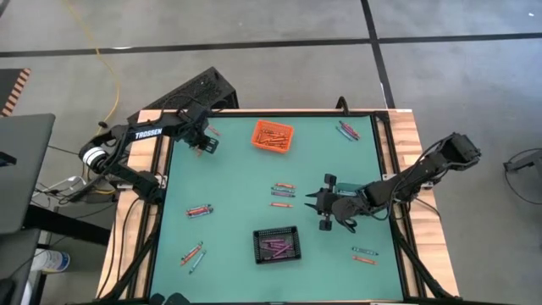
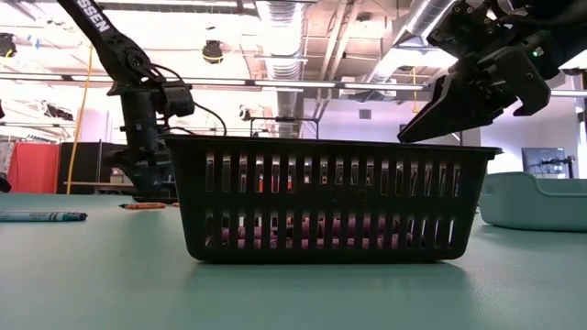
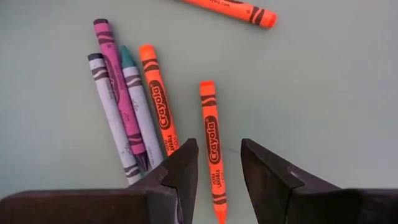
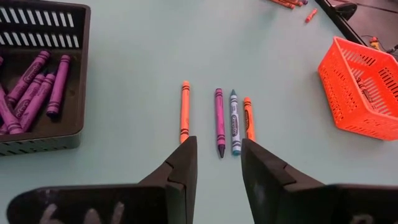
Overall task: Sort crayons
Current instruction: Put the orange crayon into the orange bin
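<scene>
My left gripper is open at the table's far left, pointing down. In the left wrist view its fingers stand on either side of an orange crayon that lies flat, without plainly touching it. A purple, a grey, a teal and another orange crayon lie beside it. My right gripper is open and empty, held above the table right of centre. Ahead of it lie an orange crayon, a purple crayon, a blue crayon and an orange crayon.
An orange bin with orange crayons stands at the far middle. A black bin with purple crayons stands at the near middle. Loose crayons lie at the far right, left, near left and near right. A teal bin shows in the low view.
</scene>
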Controlling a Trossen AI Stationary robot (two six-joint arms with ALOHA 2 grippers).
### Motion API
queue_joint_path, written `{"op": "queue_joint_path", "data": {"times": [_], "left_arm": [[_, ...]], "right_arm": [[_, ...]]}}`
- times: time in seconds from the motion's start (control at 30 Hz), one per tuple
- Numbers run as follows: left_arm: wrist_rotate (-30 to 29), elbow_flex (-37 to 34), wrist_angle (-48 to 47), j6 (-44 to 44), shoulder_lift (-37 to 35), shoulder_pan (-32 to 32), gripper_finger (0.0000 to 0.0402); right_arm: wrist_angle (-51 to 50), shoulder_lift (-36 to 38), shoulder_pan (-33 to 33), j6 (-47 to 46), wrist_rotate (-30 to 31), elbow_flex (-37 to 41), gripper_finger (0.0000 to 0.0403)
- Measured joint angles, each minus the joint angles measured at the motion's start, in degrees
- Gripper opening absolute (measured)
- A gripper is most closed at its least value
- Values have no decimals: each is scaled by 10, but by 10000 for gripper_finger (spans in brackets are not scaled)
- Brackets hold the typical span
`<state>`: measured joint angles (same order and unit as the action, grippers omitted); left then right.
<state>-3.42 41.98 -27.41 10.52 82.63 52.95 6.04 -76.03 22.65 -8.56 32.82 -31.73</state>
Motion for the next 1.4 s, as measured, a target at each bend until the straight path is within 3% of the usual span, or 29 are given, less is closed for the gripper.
{"op": "queue_joint_path", "data": {"times": [0.4, 0.63, 0.77, 1.0, 1.4], "left_arm": [[3, -38, 40, -4, 0, -10, 109], [8, -38, 29, -17, 3, -14, 69], [-19, -35, 26, -19, 19, -31, 51], [-76, 5, -43, -30, 82, -64, 25], [-21, 80, -58, -53, 76, -67, 8]], "right_arm": [[0, 0, 0, 0, 0, 0, 118], [0, 0, 0, 0, 0, 0, 118], [0, 0, 1, -3, 0, 0, 118], [0, 0, 1, -4, -1, 0, 118], [-1, 0, 1, -3, -1, 0, 118]]}}
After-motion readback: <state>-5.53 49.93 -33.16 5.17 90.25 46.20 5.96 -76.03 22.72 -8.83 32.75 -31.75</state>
